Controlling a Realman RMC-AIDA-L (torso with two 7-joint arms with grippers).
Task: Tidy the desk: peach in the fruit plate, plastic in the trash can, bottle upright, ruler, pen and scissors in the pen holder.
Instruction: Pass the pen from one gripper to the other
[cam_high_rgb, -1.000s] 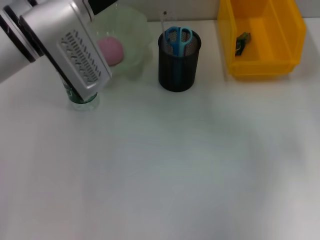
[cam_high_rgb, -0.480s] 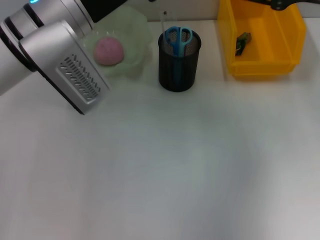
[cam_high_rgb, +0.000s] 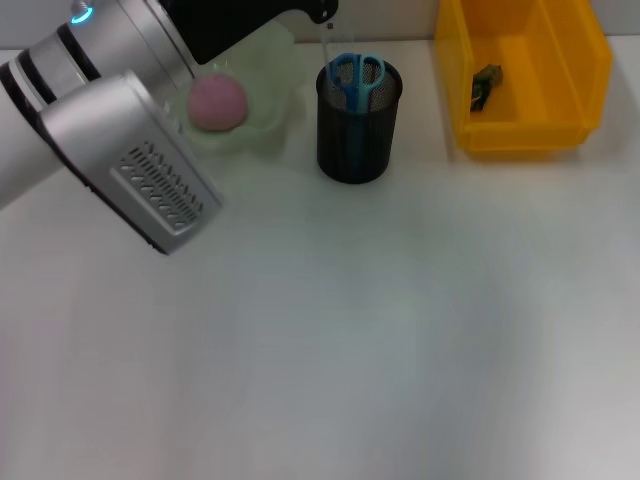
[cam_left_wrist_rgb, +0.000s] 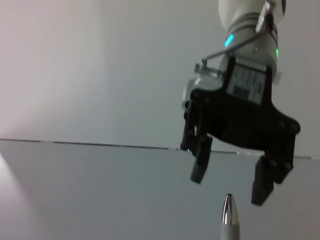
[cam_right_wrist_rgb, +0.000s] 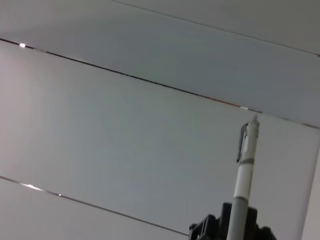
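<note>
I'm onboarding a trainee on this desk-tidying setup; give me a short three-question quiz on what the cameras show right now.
1. True or false: the peach lies in the fruit plate.
2. What with blue handles stands in the pen holder? A) scissors B) a toothbrush C) a bottle
3. Fill in: in the head view, the ___ arm reaches over the table beside the fruit plate.
Key: 1 true; 2 A; 3 left.
</note>
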